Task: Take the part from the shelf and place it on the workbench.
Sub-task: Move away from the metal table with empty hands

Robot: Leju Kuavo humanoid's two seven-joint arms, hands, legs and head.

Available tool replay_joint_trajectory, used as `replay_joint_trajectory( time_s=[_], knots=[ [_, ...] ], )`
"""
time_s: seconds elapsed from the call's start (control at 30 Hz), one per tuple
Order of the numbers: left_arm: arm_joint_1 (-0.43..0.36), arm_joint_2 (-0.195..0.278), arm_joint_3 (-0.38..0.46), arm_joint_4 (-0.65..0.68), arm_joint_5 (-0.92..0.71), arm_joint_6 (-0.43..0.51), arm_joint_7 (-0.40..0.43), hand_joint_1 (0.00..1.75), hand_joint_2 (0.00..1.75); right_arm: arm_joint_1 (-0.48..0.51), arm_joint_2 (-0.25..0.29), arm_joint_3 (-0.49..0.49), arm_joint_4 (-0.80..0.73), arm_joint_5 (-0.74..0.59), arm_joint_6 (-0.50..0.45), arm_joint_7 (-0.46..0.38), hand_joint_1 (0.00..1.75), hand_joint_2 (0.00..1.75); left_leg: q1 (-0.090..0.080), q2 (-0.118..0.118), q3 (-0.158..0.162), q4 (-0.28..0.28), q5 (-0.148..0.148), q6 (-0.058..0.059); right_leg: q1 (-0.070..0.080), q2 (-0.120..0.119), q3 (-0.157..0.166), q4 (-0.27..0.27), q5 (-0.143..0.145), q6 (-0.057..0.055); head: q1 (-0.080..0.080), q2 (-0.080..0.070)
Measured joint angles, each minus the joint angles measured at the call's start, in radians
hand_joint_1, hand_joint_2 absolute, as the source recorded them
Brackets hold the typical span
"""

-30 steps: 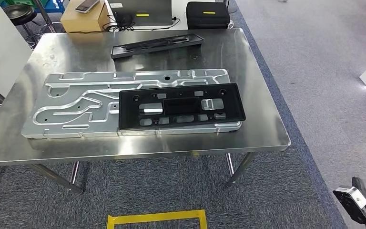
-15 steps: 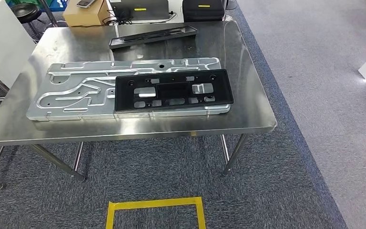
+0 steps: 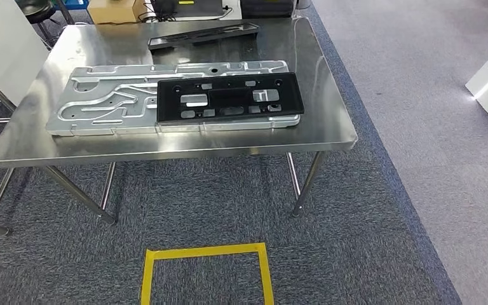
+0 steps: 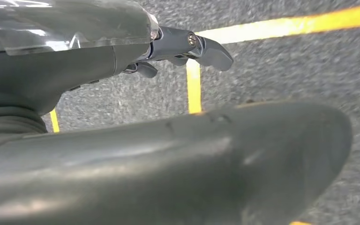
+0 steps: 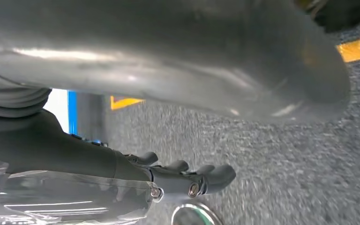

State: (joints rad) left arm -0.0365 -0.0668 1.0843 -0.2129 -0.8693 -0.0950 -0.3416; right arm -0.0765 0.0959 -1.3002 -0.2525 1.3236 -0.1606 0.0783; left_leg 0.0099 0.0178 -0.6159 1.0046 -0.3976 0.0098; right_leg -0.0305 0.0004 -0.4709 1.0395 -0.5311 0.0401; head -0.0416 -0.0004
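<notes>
Head view: the black part (image 3: 229, 97) lies flat on the silver plate (image 3: 111, 105) on the workbench (image 3: 318, 121). Left wrist view: left hand (image 4: 122, 108) holds nothing, fingers (image 4: 201, 47) loosely extended. Right wrist view: right hand (image 5: 136, 140) likewise empty.

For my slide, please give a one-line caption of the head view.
Black plastic frame part resting on a grooved aluminium plate on the steel workbench, yellow floor marking in front.
</notes>
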Motion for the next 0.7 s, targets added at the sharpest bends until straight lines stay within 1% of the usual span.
replay_joint_trajectory(
  time_s=[0.03,0.07,0.1,0.13,0.17,0.2,0.23,0.27,0.3,0.33,0.37,0.4,0.43,0.47,0.5,0.53,0.57,0.6,0.63,0.67,0.7],
  knots=[
    [-0.001,-0.001,-0.004,0.000,-0.004,0.001,0.002,0.00,0.00,-0.004,0.002,-0.004,0.005,0.000,0.006,0.005,0.00,0.00,0.000,0.000,-0.007,0.007,0.007,-0.007,0.003,0.001,0.023,-0.040,-0.015,-0.006,0.000,0.000],
    [-0.002,-0.003,-0.008,0.000,-0.009,0.001,0.005,0.00,0.00,-0.007,0.004,-0.009,0.010,0.000,0.011,0.009,0.00,0.00,0.000,0.000,-0.012,0.008,0.015,-0.015,0.008,0.002,0.028,-0.056,-0.022,-0.015,0.000,0.000],
    [-0.002,-0.004,-0.012,0.000,-0.012,0.000,0.007,0.00,0.00,-0.008,0.006,-0.013,0.014,-0.001,0.015,0.011,0.00,0.00,0.002,-0.001,-0.014,0.006,0.023,-0.023,0.009,0.001,0.019,-0.055,-0.015,-0.026,0.000,0.000],
    [-0.002,-0.005,-0.014,0.001,-0.014,0.000,0.009,0.00,0.00,-0.010,0.007,-0.016,0.017,-0.002,0.017,0.011,0.00,0.00,0.005,-0.003,-0.019,0.008,0.021,-0.029,0.009,-0.001,0.011,-0.056,-0.005,-0.036,0.000,0.000],
    [-0.001,-0.007,-0.015,0.001,-0.016,0.000,0.010,0.00,0.00,-0.012,0.008,-0.019,0.020,-0.005,0.019,0.012,0.00,0.00,0.008,-0.004,-0.027,0.023,-0.003,-0.034,0.009,-0.004,-0.001,-0.057,0.007,-0.046,0.000,0.000],
    [0.000,-0.009,-0.016,0.002,-0.018,0.000,0.011,0.00,0.00,-0.013,0.009,-0.022,0.022,-0.008,0.021,0.013,0.00,0.00,0.010,-0.006,-0.039,0.057,-0.048,-0.038,0.009,-0.006,-0.016,-0.058,0.022,-0.054,0.000,0.000],
    [0.000,-0.011,-0.016,0.002,-0.021,0.000,0.012,0.00,0.00,-0.015,0.010,-0.025,0.024,-0.011,0.023,0.015,0.00,0.00,0.010,-0.007,-0.053,0.110,-0.108,-0.040,0.010,-0.008,-0.032,-0.058,0.035,-0.059,0.000,0.000],
    [0.001,-0.012,-0.016,0.002,-0.022,0.000,0.013,0.00,0.00,-0.014,0.010,-0.028,0.025,-0.013,0.024,0.017,0.00,0.00,0.011,-0.008,-0.066,0.174,-0.163,-0.043,0.012,-0.008,-0.049,-0.057,0.049,-0.062,0.000,0.000],
    [0.000,-0.012,-0.017,0.002,-0.025,0.000,0.014,0.00,0.00,-0.014,0.010,-0.031,0.027,-0.013,0.026,0.019,0.00,0.00,0.011,-0.008,-0.073,0.235,-0.197,-0.044,0.015,-0.008,-0.067,-0.056,0.062,-0.063,0.000,0.000],
    [0.000,-0.012,-0.018,0.002,-0.029,0.001,0.015,0.00,0.00,-0.013,0.010,-0.034,0.029,-0.013,0.027,0.023,0.00,0.00,0.011,-0.008,-0.071,0.279,-0.203,-0.045,0.017,-0.009,-0.084,-0.054,0.074,-0.063,0.000,0.000],
    [0.000,-0.012,-0.020,0.002,-0.035,0.002,0.018,0.00,0.00,-0.013,0.010,-0.036,0.031,-0.011,0.029,0.027,0.00,0.00,0.011,-0.009,-0.053,0.293,-0.184,-0.043,0.019,-0.009,-0.102,-0.051,0.086,-0.062,0.000,0.000],
    [0.000,-0.012,-0.024,0.002,-0.042,0.003,0.021,0.00,0.00,-0.012,0.011,-0.037,0.033,-0.009,0.031,0.032,0.00,0.00,0.010,-0.009,-0.019,0.272,-0.153,-0.040,0.021,-0.009,-0.120,-0.048,0.098,-0.060,0.000,0.000],
    [-0.001,-0.011,-0.029,0.002,-0.047,0.003,0.024,0.00,0.00,-0.013,0.012,-0.038,0.036,-0.007,0.033,0.036,0.00,0.00,0.009,-0.009,0.032,0.219,-0.129,-0.034,0.022,-0.008,-0.135,-0.045,0.109,-0.058,0.000,0.000],
    [-0.002,-0.009,-0.034,0.002,-0.053,0.003,0.026,0.00,0.00,-0.013,0.015,-0.038,0.038,-0.007,0.034,0.042,0.00,0.00,0.006,-0.010,0.099,0.140,-0.123,-0.026,0.024,-0.008,-0.146,-0.042,0.118,-0.055,0.000,0.000],
    [-0.004,-0.007,-0.038,0.002,-0.058,0.004,0.027,0.00,0.00,-0.014,0.019,-0.038,0.040,-0.008,0.034,0.048,0.00,0.00,0.003,-0.010,0.160,0.056,-0.134,-0.019,0.026,-0.008,-0.153,-0.039,0.127,-0.051,0.000,0.000],
    [-0.007,-0.004,-0.040,0.002,-0.060,0.006,0.027,0.00,0.00,-0.014,0.023,-0.039,0.041,-0.010,0.033,0.055,0.00,0.00,-0.001,-0.011,0.203,-0.007,-0.150,-0.013,0.026,-0.009,-0.157,-0.038,0.137,-0.045,0.000,0.000],
    [-0.008,-0.002,-0.042,0.002,-0.062,0.008,0.028,0.00,0.00,-0.014,0.025,-0.039,0.043,-0.011,0.031,0.061,0.00,0.00,-0.005,-0.011,0.226,-0.046,-0.163,-0.006,0.026,-0.010,-0.159,-0.039,0.147,-0.039,0.000,0.000],
    [-0.009,0.000,-0.042,0.002,-0.063,0.010,0.028,0.00,0.00,-0.012,0.027,-0.040,0.044,-0.012,0.029,0.066,0.00,0.00,-0.006,-0.011,0.226,-0.061,-0.162,-0.001,0.025,-0.012,-0.160,-0.042,0.158,-0.032,0.000,0.000],
    [-0.008,0.001,-0.042,0.002,-0.063,0.012,0.027,0.00,0.00,-0.012,0.028,-0.041,0.045,-0.012,0.029,0.069,0.00,0.00,-0.006,-0.008,0.218,-0.061,-0.151,0.006,0.022,-0.011,-0.163,-0.043,0.162,-0.026,0.000,0.000],
    [-0.007,0.003,-0.042,0.002,-0.062,0.014,0.027,0.00,0.00,-0.011,0.029,-0.041,0.046,-0.012,0.028,0.071,0.00,0.00,-0.005,-0.006,0.208,-0.064,-0.138,0.014,0.021,-0.009,-0.169,-0.033,0.145,-0.021,0.000,0.000],
    [-0.007,0.005,-0.042,0.002,-0.062,0.016,0.026,0.00,0.00,-0.009,0.029,-0.041,0.047,-0.012,0.029,0.073,0.00,0.00,-0.004,-0.003,0.195,-0.067,-0.123,0.021,0.019,-0.007,-0.179,-0.006,0.107,-0.017,0.000,0.000]
  ],
)
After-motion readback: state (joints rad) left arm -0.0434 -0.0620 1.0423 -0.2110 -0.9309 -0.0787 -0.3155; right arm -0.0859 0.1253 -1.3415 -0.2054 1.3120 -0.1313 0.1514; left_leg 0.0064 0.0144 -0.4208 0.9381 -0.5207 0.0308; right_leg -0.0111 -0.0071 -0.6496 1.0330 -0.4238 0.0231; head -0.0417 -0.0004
